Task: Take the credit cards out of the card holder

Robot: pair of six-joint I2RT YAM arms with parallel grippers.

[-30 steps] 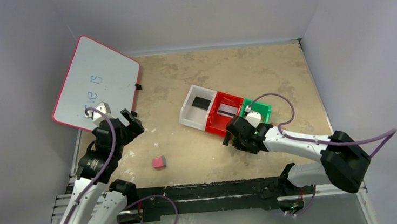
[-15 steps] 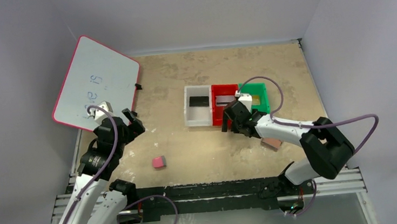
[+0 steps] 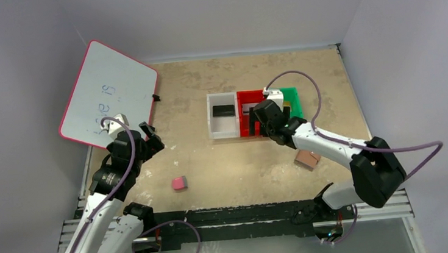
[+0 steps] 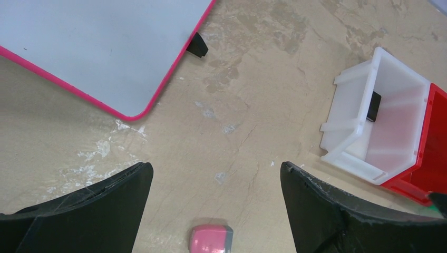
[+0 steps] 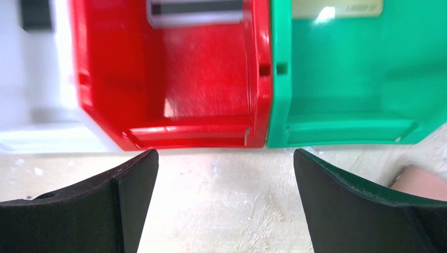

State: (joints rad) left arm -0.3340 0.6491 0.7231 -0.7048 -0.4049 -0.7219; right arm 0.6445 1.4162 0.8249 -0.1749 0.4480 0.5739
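Seemingly three cards are out of it: a thin black rectangular plastic card [image 3: 223, 110] sits in the white plastic bin [image 3: 214, 130], a silver-grey card with a dark stripe [image 5: 195, 9] in the red plastic bin [image 5: 205, 68], and a gold card [image 5: 337, 7] in the green plastic bin [image 5: 342, 79]. The small tan-brown leather folding card holder [image 3: 306, 158] lies on the sandy bench [image 3: 225, 163] at about 4 o'clock from the bins, just beside the right forearm. Whether it is folded shut, or has any card left in it, I cannot tell from here. The right fingers [image 5: 79, 205] are spread wide and hold nothing, poised at 6 o'clock of the red and green bins, close to their near walls. The left fingers [image 4: 79, 211] are likewise spread and empty, well apart at 9 o'clock, with the small pink-and-grey eraser block [image 4: 211, 240] below them and the pink-rimmed whiteboard [image 3: 108, 91] at 10 o'clock. I would expect the holder to be light, soft and apt to skid or flop open when tugged, so one pair of fingers should pin its spine or outer flap. A card ought to be stiff, slick and very thin — best pinched across an exposed short edge and drawn straight out, not pried up flat.
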